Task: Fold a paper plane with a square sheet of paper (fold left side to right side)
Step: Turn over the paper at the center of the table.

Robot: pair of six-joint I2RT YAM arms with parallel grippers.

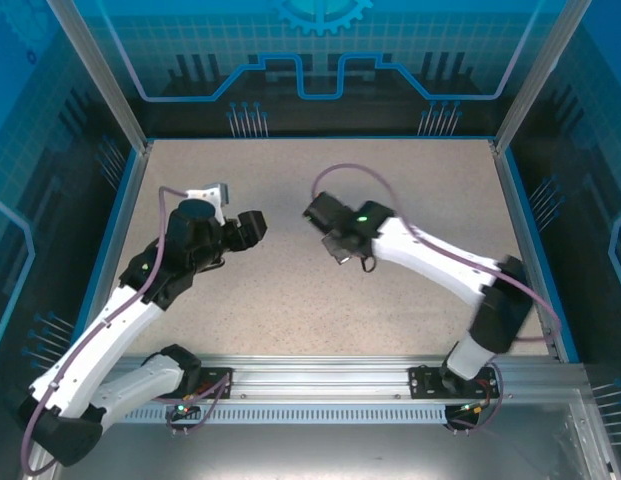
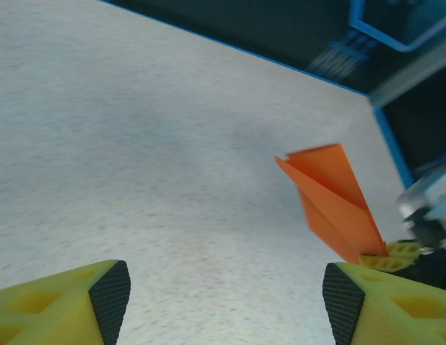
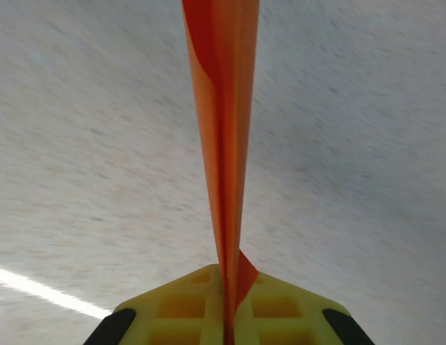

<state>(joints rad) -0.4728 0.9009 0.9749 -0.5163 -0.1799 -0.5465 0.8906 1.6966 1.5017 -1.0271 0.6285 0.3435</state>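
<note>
Speckled bench (image 1: 320,300) lay beneath both arms inside blue-walled enclosure. Your right end effector (image 3: 226,305) was pressed together on one end of the orange paper plane (image 2: 330,194), which stretched away from its fingers. Your left end effector (image 2: 226,295) stood spread nearby, apart from the plane.

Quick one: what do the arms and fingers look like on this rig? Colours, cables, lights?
Both arms have white shells and black joints, left arm and right arm. A mauve cable loops along each. A green light sits on the right wrist. The fingers are yellow, lattice-cut, with black pads.
</note>
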